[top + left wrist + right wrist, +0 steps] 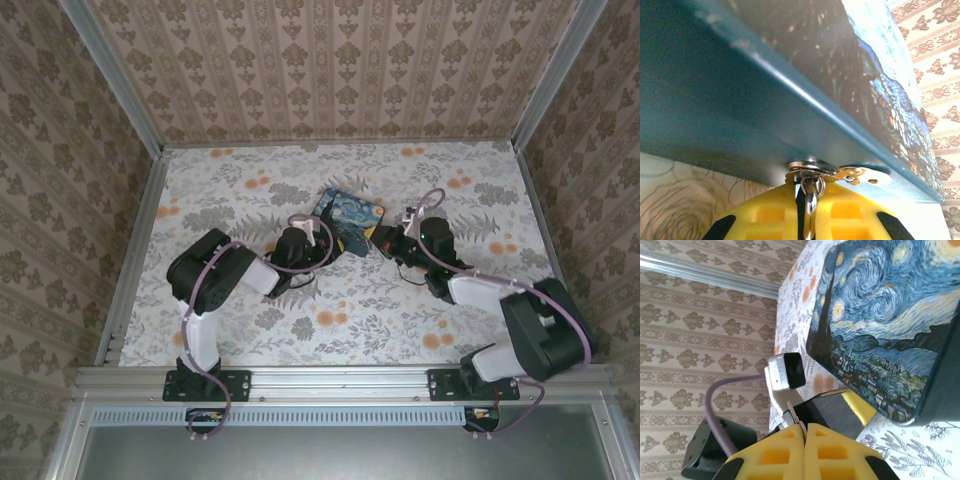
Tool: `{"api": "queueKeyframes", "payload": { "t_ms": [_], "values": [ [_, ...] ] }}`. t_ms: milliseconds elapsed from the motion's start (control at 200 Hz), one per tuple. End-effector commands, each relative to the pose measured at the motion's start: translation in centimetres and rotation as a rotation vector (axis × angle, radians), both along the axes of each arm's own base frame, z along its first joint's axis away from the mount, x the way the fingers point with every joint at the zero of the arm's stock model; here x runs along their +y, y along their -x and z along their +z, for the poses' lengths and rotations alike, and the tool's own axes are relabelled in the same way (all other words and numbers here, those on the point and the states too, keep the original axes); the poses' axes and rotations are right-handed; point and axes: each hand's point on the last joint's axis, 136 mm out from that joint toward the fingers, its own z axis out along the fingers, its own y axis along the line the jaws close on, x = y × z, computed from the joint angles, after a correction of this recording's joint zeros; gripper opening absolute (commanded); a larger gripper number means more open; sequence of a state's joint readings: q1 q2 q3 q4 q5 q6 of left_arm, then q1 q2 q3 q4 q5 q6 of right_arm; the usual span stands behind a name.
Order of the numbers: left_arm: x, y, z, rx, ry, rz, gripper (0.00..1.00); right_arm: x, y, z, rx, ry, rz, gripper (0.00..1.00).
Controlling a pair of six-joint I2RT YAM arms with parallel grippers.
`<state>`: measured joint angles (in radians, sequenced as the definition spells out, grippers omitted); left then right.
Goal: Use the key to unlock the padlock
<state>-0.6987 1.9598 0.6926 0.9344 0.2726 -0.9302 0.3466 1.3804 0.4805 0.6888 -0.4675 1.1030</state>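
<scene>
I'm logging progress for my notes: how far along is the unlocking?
Done: left pincer shut on the metal loop at the hasp of the tin. In hand: right pincer pinches a thin metal sliver, probably the key. Remaining: insert, turn, open.

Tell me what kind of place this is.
Probably a staged robot test booth: wallpapered walls, an aluminium rail along a floral-covered table, left arm and right arm bolted at its near edge.
</scene>
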Motion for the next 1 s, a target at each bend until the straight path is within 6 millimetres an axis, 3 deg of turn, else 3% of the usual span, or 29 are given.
{"api": "queueKeyframes", "payload": {
  "t_ms": [0, 290, 460, 990],
  "values": [
    [1.9, 1.4, -2.5, 0.132, -0.084, 0.045, 0.00, 0.0, 2.9, -1.8, 0.044, 0.043, 0.048, 0.00],
    [0.1, 2.8, -0.3, 0.179, -0.030, -0.052, 0.00, 0.2, 7.6, -5.8, 0.103, 0.047, 0.106, 0.00],
    [-0.8, 3.3, 1.0, 0.204, 0.031, -0.094, 0.00, 0.0, 9.1, -7.5, 0.126, 0.059, 0.123, 0.00],
    [-1.9, 5.2, 4.2, 0.254, 0.239, -0.097, 0.00, 0.4, 7.9, -8.7, 0.168, -0.014, 0.046, 0.00]
  ]
}}
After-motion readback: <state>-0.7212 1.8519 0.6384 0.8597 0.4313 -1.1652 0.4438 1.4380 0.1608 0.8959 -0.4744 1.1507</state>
